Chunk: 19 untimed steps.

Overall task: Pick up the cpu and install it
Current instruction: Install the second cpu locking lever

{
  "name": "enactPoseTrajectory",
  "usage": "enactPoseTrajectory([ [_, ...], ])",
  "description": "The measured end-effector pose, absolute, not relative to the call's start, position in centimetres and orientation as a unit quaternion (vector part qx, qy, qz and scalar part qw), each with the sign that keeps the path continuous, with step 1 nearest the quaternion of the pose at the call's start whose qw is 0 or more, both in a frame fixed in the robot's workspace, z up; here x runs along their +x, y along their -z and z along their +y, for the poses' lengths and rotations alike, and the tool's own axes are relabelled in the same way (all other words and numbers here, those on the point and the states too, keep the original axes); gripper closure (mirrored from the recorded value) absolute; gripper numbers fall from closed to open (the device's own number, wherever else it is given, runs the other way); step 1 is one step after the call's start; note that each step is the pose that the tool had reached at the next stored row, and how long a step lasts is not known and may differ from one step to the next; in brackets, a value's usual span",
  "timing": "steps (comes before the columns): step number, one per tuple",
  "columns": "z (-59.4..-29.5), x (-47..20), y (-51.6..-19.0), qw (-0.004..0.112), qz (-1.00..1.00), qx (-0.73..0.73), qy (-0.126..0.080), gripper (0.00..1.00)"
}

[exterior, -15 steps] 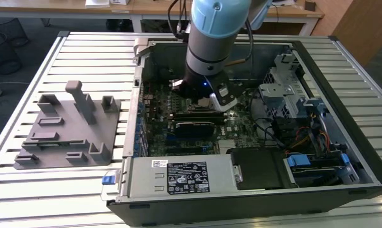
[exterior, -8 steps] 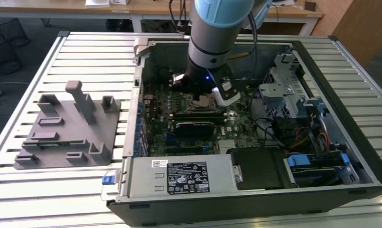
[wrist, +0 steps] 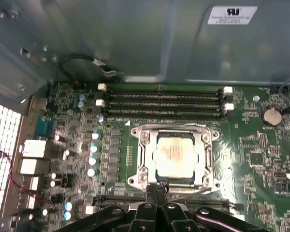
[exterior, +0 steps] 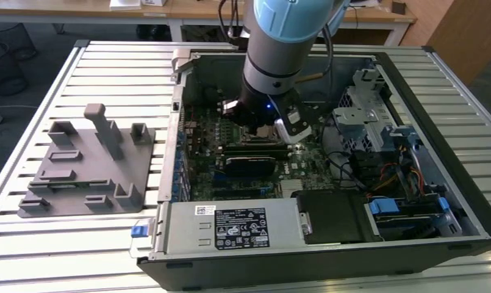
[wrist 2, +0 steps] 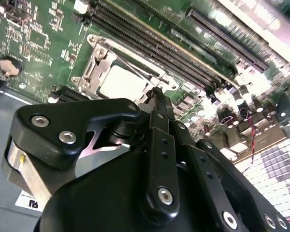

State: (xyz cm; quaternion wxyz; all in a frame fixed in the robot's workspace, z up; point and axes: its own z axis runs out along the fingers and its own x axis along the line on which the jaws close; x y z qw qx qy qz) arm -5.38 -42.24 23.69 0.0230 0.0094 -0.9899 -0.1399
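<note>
The cpu (wrist: 176, 154) is a pale silver square lying flat inside the socket frame (wrist: 144, 157) on the green motherboard; the second wrist view has the cpu (wrist 2: 122, 83) just past my fingertips. My gripper (wrist: 157, 190) hangs low over the socket's near edge, its black fingers (wrist 2: 160, 145) pressed together with nothing visible between them. In the exterior view the arm (exterior: 274, 55) reaches down into the open computer case (exterior: 440, 85) above the board's middle and hides the socket.
Memory slots (wrist: 164, 101) run beside the socket. A grey box with a label (exterior: 229, 229) sits at the case front and a drive cage (exterior: 367, 119) at the exterior view's right. A grey fixture block (exterior: 86, 165) stands on the slatted table (exterior: 107, 67).
</note>
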Motion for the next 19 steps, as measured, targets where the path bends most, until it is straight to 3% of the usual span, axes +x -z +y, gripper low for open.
enactPoseTrajectory([
  [19,-42.9,-6.3,-21.3,0.024,-0.99,0.009,0.14,0.89],
])
